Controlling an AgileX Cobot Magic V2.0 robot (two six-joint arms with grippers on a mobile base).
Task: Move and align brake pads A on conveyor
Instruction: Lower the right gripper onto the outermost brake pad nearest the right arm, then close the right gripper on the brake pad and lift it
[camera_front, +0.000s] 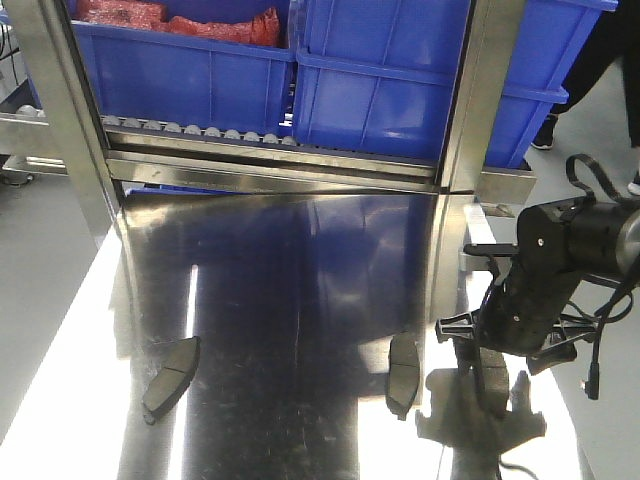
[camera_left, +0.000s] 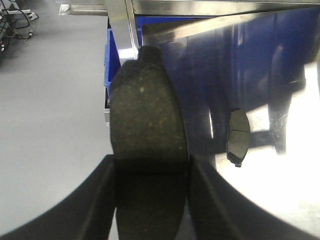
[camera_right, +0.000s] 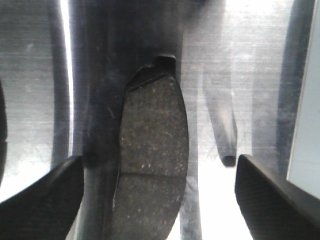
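In the left wrist view my left gripper (camera_left: 150, 167) is shut on a dark grey brake pad (camera_left: 146, 115), which sticks out forward from between the fingers. Another brake pad (camera_left: 237, 136) lies on the steel tabletop (camera_left: 280, 190) to its right. My right gripper (camera_right: 157, 200) is open and straddles a third brake pad (camera_right: 152, 160), which lies flat on the steel with gaps to both fingers. The front view shows the right gripper (camera_front: 487, 350) low over that pad (camera_front: 495, 378), with two more pads (camera_front: 170, 375) (camera_front: 402, 375) lying on the tabletop. The conveyor is the steel tabletop.
Blue bins (camera_front: 400, 90) stand on a steel roller rack (camera_front: 200, 135) behind the tabletop (camera_front: 300, 260). Steel uprights (camera_front: 480, 90) frame the rack. Grey floor (camera_left: 50, 110) lies beyond the table's left edge. A person's legs (camera_front: 600, 60) are at the far right.
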